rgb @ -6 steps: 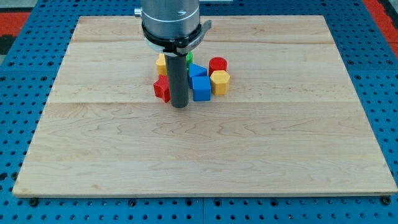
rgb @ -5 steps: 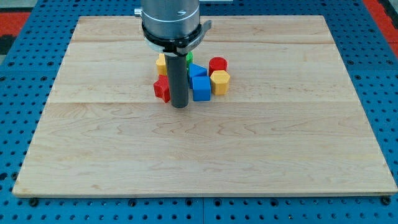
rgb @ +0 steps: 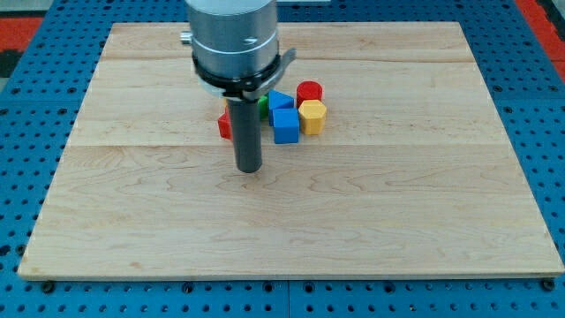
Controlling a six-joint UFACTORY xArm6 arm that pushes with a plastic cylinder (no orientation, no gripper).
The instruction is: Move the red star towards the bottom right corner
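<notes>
The red star (rgb: 225,125) lies at the left end of a cluster of blocks near the board's middle top, partly hidden behind my rod. My tip (rgb: 250,169) rests on the board just below and a little right of the red star, apart from it. To the right are a blue cube (rgb: 285,125), another blue block (rgb: 280,100), a yellow block (rgb: 312,116) and a red cylinder (rgb: 309,91). A green block (rgb: 263,102) peeks out beside the rod.
The wooden board (rgb: 397,221) lies on a blue pegboard surface. The arm's grey body (rgb: 234,40) hangs over the top of the cluster and hides whatever is behind it.
My tip has moved toward the view's bottom and slightly left, away from the cluster. The arm's body now covers the yellow block at the cluster's top left. The blocks have not moved.
</notes>
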